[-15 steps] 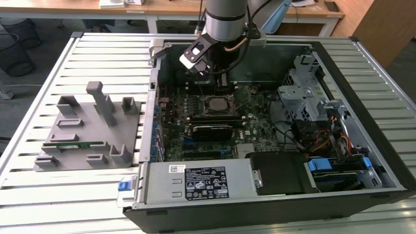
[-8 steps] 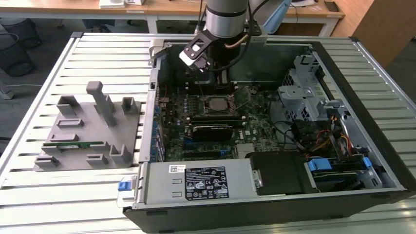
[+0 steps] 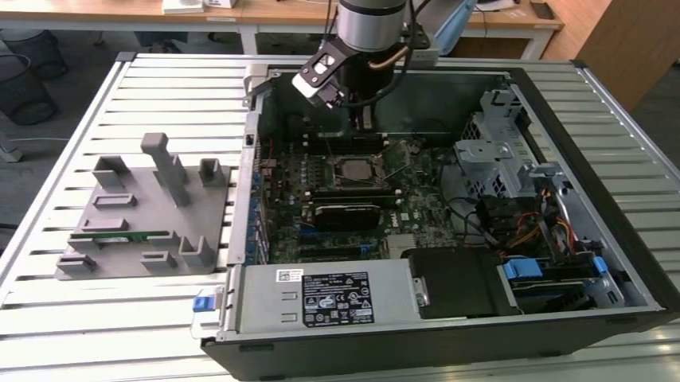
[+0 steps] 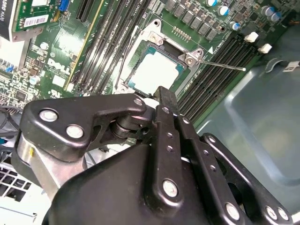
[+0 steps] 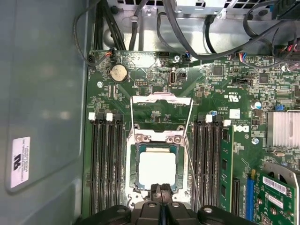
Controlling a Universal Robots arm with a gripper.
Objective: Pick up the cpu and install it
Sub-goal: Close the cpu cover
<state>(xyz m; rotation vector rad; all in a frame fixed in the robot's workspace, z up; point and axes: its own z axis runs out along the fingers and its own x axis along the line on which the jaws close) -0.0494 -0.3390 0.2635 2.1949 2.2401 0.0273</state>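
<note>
Above the open socket (image 5: 157, 171) of a desktop computer's motherboard (image 5: 140, 79), the robot arm's hand (image 5: 161, 191) hangs with its two fingers pressed together and nothing between them, the tips over the socket's edge farthest from the raised retention plate (image 5: 161, 101); whether they touch the board cannot be made out. The cpu (image 5: 157, 171) lies flat and square inside the socket, its pale metal top facing up, which suggests the chip has been set down and let go. The plate stands swung back from the socket and the thin wire lever (image 4: 220, 64) juts free beside it, evidently so that nothing bars the way down into the socket; the chip is therefore seated but not clamped. Rows of empty memory slots (image 5: 105, 164) flank the socket on both sides. In the exterior view the computer case (image 3: 425, 354) lies on its side on the slatted desk (image 3: 64, 159) with its cover off, giving the arm a straight drop to the socket, and the hand (image 3: 365, 119) reaches into it from above. Well apart from the socket, outside the case, a grey parts fixture (image 3: 117, 263) holds a green memory stick (image 3: 123, 236) in a slot.
</note>
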